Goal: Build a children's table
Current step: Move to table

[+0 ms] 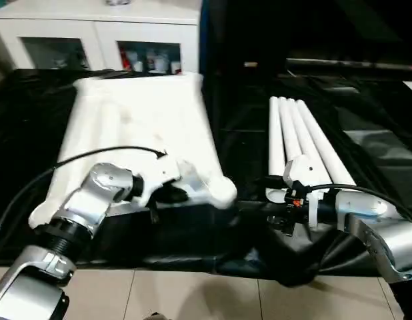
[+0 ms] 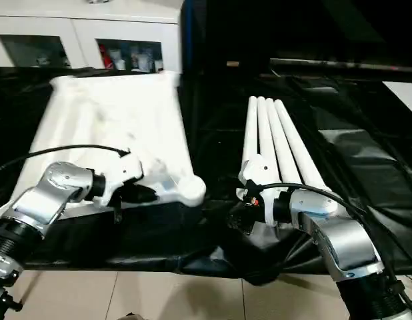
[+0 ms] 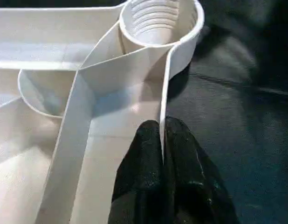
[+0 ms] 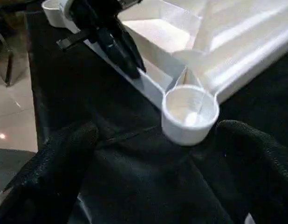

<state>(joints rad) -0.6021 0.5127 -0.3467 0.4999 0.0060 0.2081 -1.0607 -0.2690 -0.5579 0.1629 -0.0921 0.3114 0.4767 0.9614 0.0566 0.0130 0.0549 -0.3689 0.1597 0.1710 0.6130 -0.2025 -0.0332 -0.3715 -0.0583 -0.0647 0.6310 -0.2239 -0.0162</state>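
Nearest us, our left gripper (image 3: 162, 140) is clamped on the thin outer wall of the table top (image 1: 136, 127), close to its near corner socket (image 4: 189, 113). Our right gripper (image 4: 153, 154) hovers with its 2 fingers spread wide and holding nothing, just short of that same socket. The top lies underside up on the black sheet (image 1: 246, 160), ribs showing. To its right, 4 white legs (image 1: 303, 140) lie side by side. Farthest back stands a white cabinet (image 1: 99, 33).
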